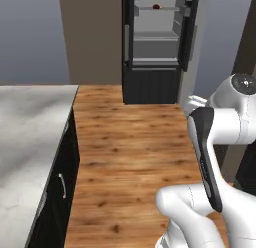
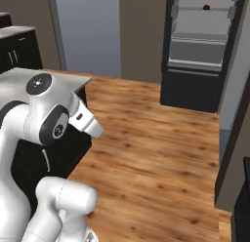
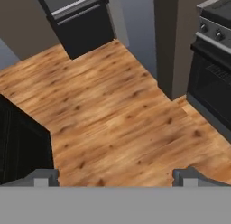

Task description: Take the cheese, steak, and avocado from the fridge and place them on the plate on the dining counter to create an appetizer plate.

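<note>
The fridge (image 1: 155, 42) stands open at the far end of the wooden floor, tall and black-framed with a pale grey inside (image 2: 200, 46). On an upper shelf lies a small dark reddish lump, the steak (image 1: 157, 6) (image 2: 206, 7). In the hand view the fridge's black lower part (image 3: 76, 20) is at the top left. My gripper (image 3: 116, 178) is open and holds nothing. It hangs over bare floor, well short of the fridge, with its two fingertips (image 3: 43, 178) far apart.
A counter with a grey marbled top (image 1: 25, 137) and black base runs along the left, and its corner (image 2: 73, 82) is beside my arm. A black stove (image 3: 212, 47) and a brown wall pillar (image 3: 178, 38) stand to the right. Wooden floor (image 1: 130, 142) leads up to the fridge.
</note>
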You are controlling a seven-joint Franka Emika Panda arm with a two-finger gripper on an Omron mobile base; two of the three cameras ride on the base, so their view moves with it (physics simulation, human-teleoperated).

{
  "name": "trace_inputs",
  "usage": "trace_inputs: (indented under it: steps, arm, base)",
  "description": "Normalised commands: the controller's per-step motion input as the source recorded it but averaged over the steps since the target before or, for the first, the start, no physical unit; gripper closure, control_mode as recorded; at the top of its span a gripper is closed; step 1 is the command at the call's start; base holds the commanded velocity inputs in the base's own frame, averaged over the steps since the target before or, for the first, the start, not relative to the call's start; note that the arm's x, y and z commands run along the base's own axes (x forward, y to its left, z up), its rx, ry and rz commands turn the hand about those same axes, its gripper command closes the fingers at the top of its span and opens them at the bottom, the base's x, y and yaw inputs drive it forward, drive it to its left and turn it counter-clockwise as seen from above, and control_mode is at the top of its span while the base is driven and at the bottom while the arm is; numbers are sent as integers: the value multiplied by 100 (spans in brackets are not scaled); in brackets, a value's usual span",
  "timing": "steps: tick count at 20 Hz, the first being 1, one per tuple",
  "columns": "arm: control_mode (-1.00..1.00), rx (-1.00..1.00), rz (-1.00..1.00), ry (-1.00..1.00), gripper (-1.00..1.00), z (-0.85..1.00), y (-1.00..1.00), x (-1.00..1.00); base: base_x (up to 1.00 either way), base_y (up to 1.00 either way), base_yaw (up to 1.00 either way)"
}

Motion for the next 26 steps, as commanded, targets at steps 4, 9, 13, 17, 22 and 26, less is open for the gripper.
trace_inputs:
  steps: [4,9,13,17,22,26]
  arm:
    - [100,0,0,0,-100,0,0,0]
    - [100,0,0,0,-100,0,0,0]
    - [100,0,0,0,-100,0,0,0]
    - [100,0,0,0,-100,0,0,0]
    - [100,0,0,0,-100,0,0,0]
    - [100,0,0,0,-100,0,0,0]
  base:
    - [100,-77,2]
    - [100,-66,0]
    - [100,-45,0]
    - [100,-41,0]
    - [100,-43,0]
    - [100,-48,0]
